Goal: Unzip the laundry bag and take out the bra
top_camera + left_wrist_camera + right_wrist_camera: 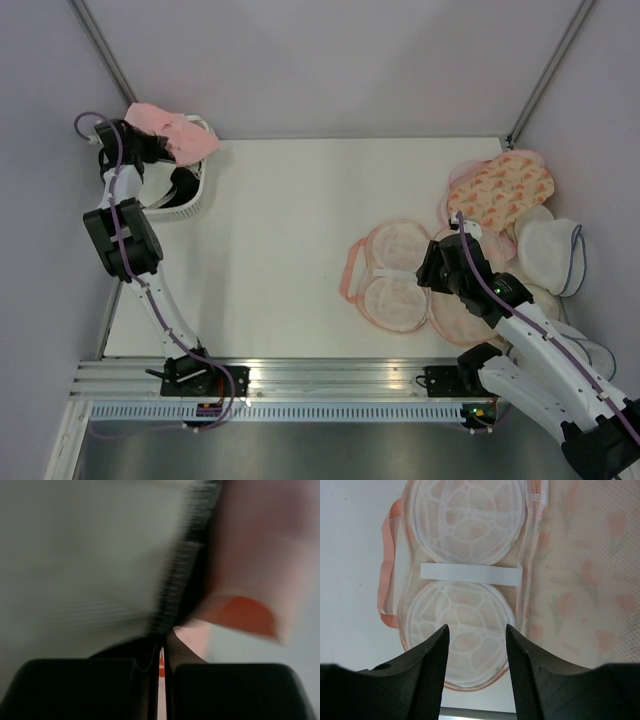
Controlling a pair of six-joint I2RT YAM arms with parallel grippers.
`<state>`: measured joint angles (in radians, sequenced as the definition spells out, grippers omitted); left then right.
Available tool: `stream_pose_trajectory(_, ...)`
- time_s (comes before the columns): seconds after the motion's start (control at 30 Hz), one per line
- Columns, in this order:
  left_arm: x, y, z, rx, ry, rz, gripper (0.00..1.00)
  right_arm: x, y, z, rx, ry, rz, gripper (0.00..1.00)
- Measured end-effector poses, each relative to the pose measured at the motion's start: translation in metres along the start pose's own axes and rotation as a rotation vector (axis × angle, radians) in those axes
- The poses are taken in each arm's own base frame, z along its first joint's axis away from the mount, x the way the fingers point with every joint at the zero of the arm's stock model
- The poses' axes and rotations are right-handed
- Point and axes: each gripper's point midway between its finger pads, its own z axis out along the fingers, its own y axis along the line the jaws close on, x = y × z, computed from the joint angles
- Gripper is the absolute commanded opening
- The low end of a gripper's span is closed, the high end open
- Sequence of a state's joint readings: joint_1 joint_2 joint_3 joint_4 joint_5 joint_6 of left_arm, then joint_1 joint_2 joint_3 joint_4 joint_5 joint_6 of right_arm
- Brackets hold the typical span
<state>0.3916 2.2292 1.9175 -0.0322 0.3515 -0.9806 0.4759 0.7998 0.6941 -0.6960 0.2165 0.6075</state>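
White slatted basket sits right under the left gripper, toward its near side, at the table's far left corner. Dark garment lies inside the basket. White domed pouch with blue-grey trim lies right of the right gripper, near but not touching, by the table edge. Pink-trimmed mesh laundry bag lies on the white table between the two grippers, beside the right one. Aluminium rail runs along the near edge, behind both. Left wrist view is blurred: pale surface and a dark ribbed strip ahead of the fingers, and what they are cannot be told.
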Motion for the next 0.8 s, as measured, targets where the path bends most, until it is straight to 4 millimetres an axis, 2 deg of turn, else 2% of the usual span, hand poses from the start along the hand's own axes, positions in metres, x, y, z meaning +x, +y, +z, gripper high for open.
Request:
stream_pose_trajectory(0.07, 0.018, 0.054, 0.002, -0.138, 0.005, -0.04, 0.02, 0.002, 0.001, 0.001, -0.001, 0.01, -0.005, 0.54)
stream_pose_trajectory(0.1, 0.026, 0.074, 0.001, -0.193, 0.013, -0.055, 0.02, 0.002, 0.001, 0.002, -0.001, 0.014, -0.008, 0.54)
stream_pose_trajectory(0.13, 0.029, 0.084, 0.0, -0.227, 0.014, -0.062, 0.02, 0.003, 0.001, 0.003, -0.001, 0.02, -0.011, 0.54)
stream_pose_trajectory(0.2, 0.028, 0.087, 0.0, -0.24, 0.006, -0.062, 0.02, 0.005, 0.002, 0.006, -0.002, 0.034, -0.016, 0.54)
stream_pose_trajectory(0.33, 0.024, 0.082, 0.001, -0.228, -0.011, -0.052, 0.02, 0.008, 0.005, 0.011, -0.008, 0.055, -0.022, 0.54)
stream_pose_trajectory(0.4, 0.024, 0.081, 0.0, -0.226, -0.012, -0.046, 0.07, 0.007, 0.008, 0.012, -0.019, 0.051, -0.02, 0.54)
stream_pose_trajectory(0.47, 0.022, 0.077, -0.002, -0.219, -0.015, -0.034, 0.34, 0.004, 0.01, 0.012, -0.03, 0.043, -0.017, 0.59)
stream_pose_trajectory(0.5, 0.019, 0.072, -0.004, -0.212, -0.019, -0.025, 0.56, 0.004, 0.012, 0.012, -0.037, 0.042, -0.018, 0.66)
stream_pose_trajectory(0.57, 0.013, 0.059, -0.01, -0.191, -0.035, -0.013, 0.74, 0.003, 0.013, 0.012, -0.044, 0.039, -0.019, 0.72)
stream_pose_trajectory(0.6, 0.007, 0.046, -0.017, -0.171, -0.05, -0.001, 0.92, 0.002, 0.014, 0.012, -0.048, 0.037, -0.021, 0.76)
stream_pose_trajectory(0.7, -0.009, 0.013, -0.043, -0.131, -0.1, 0.02, 0.98, 0.001, 0.015, 0.012, -0.052, 0.029, -0.023, 0.81)
stream_pose_trajectory(0.8, -0.022, -0.024, -0.078, -0.081, -0.154, 0.04, 1.0, -0.004, 0.011, 0.011, -0.029, 0.004, -0.01, 0.83)
